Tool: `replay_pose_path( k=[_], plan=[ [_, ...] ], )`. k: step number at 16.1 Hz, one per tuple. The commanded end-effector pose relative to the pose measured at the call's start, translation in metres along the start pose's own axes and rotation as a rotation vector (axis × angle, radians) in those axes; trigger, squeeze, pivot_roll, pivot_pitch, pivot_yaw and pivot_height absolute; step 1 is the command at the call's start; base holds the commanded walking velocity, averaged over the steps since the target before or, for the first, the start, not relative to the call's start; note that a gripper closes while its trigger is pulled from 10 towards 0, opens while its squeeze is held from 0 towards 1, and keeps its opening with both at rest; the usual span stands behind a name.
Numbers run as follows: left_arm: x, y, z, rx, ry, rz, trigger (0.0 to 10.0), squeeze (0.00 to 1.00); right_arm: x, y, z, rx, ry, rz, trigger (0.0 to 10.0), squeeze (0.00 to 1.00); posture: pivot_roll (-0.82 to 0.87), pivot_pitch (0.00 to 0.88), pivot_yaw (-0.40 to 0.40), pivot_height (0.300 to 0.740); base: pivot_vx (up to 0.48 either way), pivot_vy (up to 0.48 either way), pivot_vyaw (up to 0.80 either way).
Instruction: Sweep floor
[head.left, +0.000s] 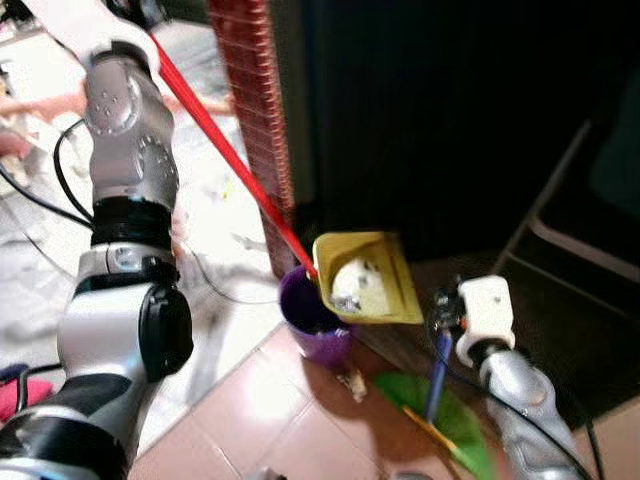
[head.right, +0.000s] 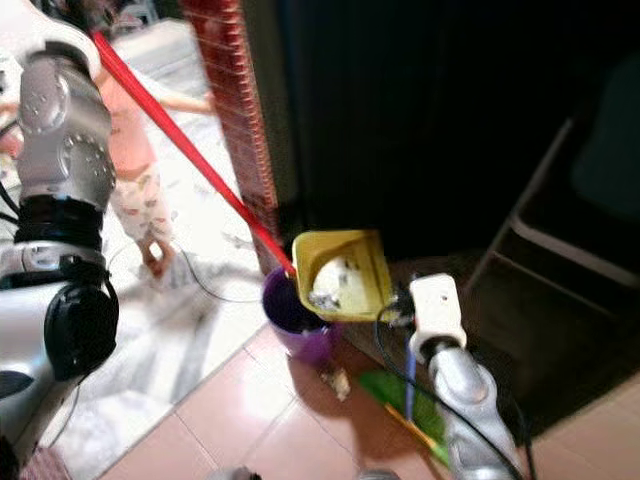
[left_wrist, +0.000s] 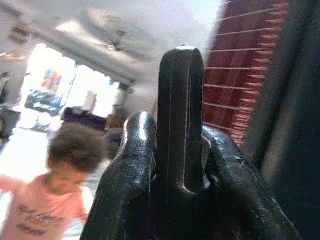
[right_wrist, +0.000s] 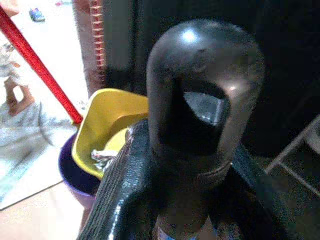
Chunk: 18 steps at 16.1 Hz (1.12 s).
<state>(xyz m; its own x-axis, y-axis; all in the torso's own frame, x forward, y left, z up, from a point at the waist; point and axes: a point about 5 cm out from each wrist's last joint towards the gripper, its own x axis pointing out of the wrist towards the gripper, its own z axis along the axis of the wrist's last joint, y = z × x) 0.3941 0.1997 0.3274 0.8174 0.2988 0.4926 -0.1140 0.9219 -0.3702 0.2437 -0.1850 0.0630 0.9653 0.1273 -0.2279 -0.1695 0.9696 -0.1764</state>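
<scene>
A yellow dustpan (head.left: 365, 280) on a long red handle (head.left: 230, 150) is tipped over a purple bin (head.left: 310, 320), with crumpled white litter (head.left: 352, 282) lying in the pan. My left gripper (left_wrist: 180, 132) is shut on the black top end of that handle, high up. My right gripper (head.left: 445, 310) is shut on the blue broom handle (head.left: 438, 375) just below its black end cap (right_wrist: 202, 95). The broom's green head (head.left: 450, 420) rests on the tiled floor to the right of the bin.
A small scrap (head.left: 352, 382) lies on the tiles beside the bin. A red brick pillar (head.left: 255, 110) stands behind the bin, beside a dark opening. A folding chair (head.left: 570, 230) is at the right. A child in a pink shirt (head.right: 140, 170) stands to the left, near cables (head.left: 70, 190).
</scene>
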Motion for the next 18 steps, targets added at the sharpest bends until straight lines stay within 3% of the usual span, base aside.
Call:
replay_pose_path(
  k=[1,5,7,11,14,18],
  plan=[
    [0.007,-0.004,0.019,0.004,-0.078,0.002,10.0,0.00,-0.007,0.002,-0.028,0.033,0.140,0.003,10.0,0.00,-0.18,0.000,0.107,0.740,0.000,0.431,0.00],
    [0.006,-0.008,0.017,0.023,-0.090,-0.010,10.0,0.00,-0.007,0.002,-0.028,0.027,0.136,0.008,10.0,0.00,-0.18,0.000,0.107,0.740,0.000,0.436,0.00],
    [0.002,-0.012,0.013,0.058,-0.117,-0.021,10.0,0.00,-0.008,0.003,-0.028,0.024,0.134,0.008,10.0,0.00,-0.18,0.000,0.107,0.740,0.000,0.000,0.00],
    [-0.013,-0.034,0.001,0.119,-0.145,-0.113,10.0,0.00,-0.007,0.003,-0.028,0.021,0.132,0.011,10.0,0.00,-0.18,0.000,0.107,0.740,0.000,0.000,0.00],
    [-0.026,-0.059,-0.009,0.107,-0.144,-0.193,10.0,0.00,-0.007,0.003,-0.028,0.022,0.125,0.004,10.0,0.00,-0.18,0.000,0.109,0.740,0.000,0.000,0.00],
    [-0.033,-0.081,-0.013,0.112,-0.155,-0.276,10.0,0.00,-0.006,0.005,-0.028,0.024,0.120,-0.002,10.0,0.00,-0.19,0.000,0.123,0.740,0.000,0.000,0.00]
  ],
)
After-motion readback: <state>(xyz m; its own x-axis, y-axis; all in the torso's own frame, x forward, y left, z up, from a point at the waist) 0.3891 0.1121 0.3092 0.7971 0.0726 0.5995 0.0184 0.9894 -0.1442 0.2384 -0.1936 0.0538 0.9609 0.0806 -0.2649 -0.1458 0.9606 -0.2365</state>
